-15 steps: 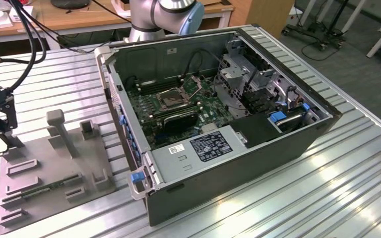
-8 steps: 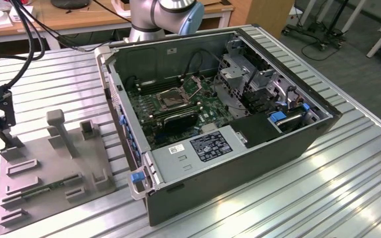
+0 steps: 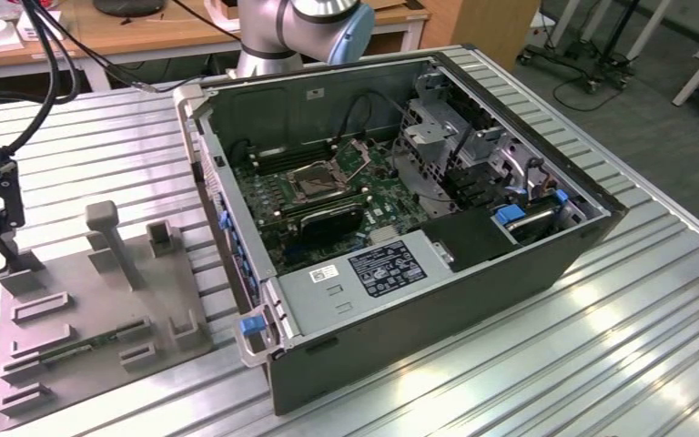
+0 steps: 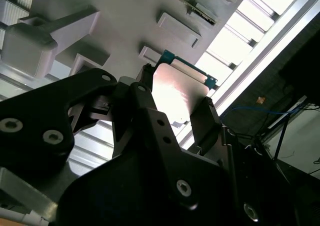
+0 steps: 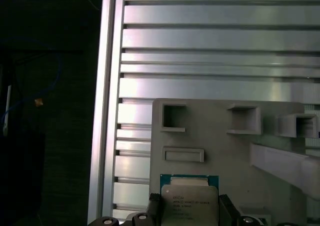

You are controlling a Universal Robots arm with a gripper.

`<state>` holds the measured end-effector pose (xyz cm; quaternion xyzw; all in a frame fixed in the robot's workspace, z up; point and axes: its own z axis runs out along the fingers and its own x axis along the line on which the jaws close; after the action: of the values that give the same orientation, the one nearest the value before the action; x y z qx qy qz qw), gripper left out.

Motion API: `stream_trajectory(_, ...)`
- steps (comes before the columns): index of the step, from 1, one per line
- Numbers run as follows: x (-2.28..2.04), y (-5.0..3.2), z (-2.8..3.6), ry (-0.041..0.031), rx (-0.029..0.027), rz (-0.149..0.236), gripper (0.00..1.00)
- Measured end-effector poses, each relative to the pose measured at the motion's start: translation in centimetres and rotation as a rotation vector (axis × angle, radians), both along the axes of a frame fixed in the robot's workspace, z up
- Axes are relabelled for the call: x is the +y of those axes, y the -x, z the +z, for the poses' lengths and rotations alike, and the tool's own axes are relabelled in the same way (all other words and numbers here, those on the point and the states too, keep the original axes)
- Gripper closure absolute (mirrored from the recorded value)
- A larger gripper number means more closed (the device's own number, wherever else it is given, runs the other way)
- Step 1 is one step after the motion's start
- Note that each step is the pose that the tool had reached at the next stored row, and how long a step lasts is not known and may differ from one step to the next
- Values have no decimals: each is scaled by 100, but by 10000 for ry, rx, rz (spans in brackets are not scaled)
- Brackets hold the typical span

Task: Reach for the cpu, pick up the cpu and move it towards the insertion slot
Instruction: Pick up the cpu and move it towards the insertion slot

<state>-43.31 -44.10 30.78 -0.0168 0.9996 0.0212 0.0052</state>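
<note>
gripper (image 4: 174, 92) jaws closed to chip width, pinching the cpu (image 5: 189, 202) by two opposite edges at the grey fixture (image 3: 95, 337) on the exterior view's left, well apart from the insertion slot (image 3: 320, 182); likely light, stiff, slick-topped, fragile underneath, so edges only

The cpu (image 5: 190, 202), a flat square chip with a pale silvery top and thin green rim, lies face up near one edge of the grey plate (image 5: 220, 136), with my gripper (image 4: 175, 89) straddling it. The insertion slot (image 3: 321, 183), silver-framed with a dark centre, sits flat on the green board inside the computer case (image 3: 447, 300).
</note>
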Motion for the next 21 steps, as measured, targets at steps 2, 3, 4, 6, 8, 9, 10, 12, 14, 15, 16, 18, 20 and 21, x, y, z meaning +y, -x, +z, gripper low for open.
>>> stream_trajectory(2,0,0,0,-1,-2,0,46)
stream_trajectory(3,0,0,5,1,2,0,46)
stream_trajectory(4,0,0,8,1,1,0,46)
stream_trajectory(6,0,0,9,1,1,0,46)
stream_trajectory(8,0,0,14,1,2,0,46)
stream_trajectory(9,0,0,17,2,3,0,46)
stream_trajectory(10,0,0,17,1,1,0,46)
stream_trajectory(12,0,0,20,0,0,0,46)
stream_trajectory(14,0,0,24,1,1,0,46)
stream_trajectory(15,0,0,26,1,1,0,46)
stream_trajectory(16,0,0,29,1,2,0,46)
stream_trajectory(18,0,0,33,1,1,0,46)
stream_trajectory(20,0,-1,36,0,0,0,46)
stream_trajectory(21,0,0,38,1,1,0,46)
